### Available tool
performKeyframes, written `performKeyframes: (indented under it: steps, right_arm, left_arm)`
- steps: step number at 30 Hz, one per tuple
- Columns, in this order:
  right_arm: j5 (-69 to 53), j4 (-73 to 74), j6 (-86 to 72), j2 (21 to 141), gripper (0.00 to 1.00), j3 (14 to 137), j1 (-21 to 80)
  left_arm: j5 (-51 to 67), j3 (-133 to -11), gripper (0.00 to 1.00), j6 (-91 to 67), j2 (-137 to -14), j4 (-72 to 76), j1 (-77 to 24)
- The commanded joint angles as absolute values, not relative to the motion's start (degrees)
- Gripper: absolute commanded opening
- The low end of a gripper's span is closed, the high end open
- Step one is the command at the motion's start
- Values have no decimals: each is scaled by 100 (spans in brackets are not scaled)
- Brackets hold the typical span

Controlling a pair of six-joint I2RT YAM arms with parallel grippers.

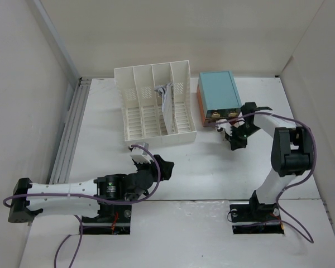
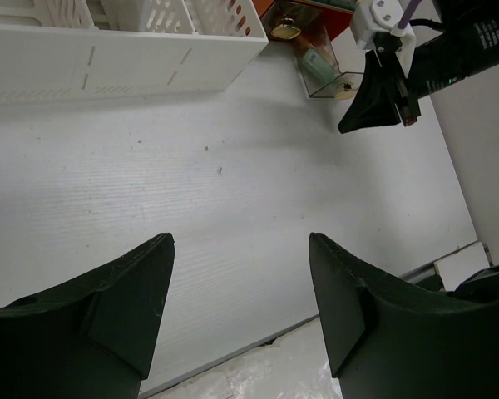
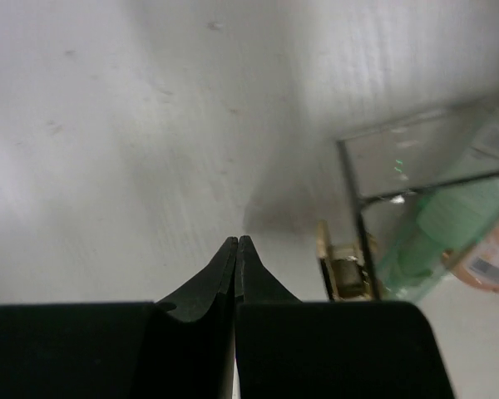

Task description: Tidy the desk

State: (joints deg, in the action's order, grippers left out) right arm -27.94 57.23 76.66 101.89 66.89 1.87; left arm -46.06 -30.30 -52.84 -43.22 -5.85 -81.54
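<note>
white matte desk (image 1: 212, 173) spans the whole workspace under both arms. file rack (image 1: 153, 111) sits at far centre, teal-topped box (image 1: 218, 92) far right. right gripper (image 3: 237, 243): fingers pressed together, nothing between them, tips low over bare desk; can't tell if they touch it. key relation: the clear drawer (image 3: 424, 158) seems to stand pulled out of the box toward the near edge, w/ a green item inside. in the right wrist view it lies to the right of the tips, w/ its brass pull (image 3: 341, 270) just beside them but apart. we judge the drawer's long axis runs near-far, so a push shut would go away from the bases, after a small sideways shift to line the tips up w/ the drawer front. right arm is clearly nearer. left gripper (image 2: 239, 249): fingers spread, holding nothing, over bare desk near the rack's front, well apart from the drawer. risk, as we see it: tips slip past the pull and skew the drawer.
</note>
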Motion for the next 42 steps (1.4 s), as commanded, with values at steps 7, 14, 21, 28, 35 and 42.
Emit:
performKeyframes:
  steps: [7,14,21,28,35,42]
  right_arm:
    - [-1425,1917,5880,9026,0,5572,237]
    - [-1046,1354,5432,9509,0,5889,352]
    - [-862,1240,5432,9966,0,6170,527]
    - [-536,546,5651,9915,0,5855,809]
    - [-413,-254,6099,9370,0,5046,879]
    - [-413,138,6390,8930,3,4921,931]
  left_arm:
    - [-4702,-3059,63,-5309,-4368,-571,-8147]
    - [-4702,-3164,63,-5361,-4430,-676,-8147]
    - [-4702,-3164,63,-5466,-4245,-729,-8147]
    - [-4702,-3164,63,-5467,-4245,-782,-8147]
    - [-4702,-3164,63,-5467,-4245,-782,-8147]
    - [-4702,-3217,63,-5414,-4245,-782,-8147]
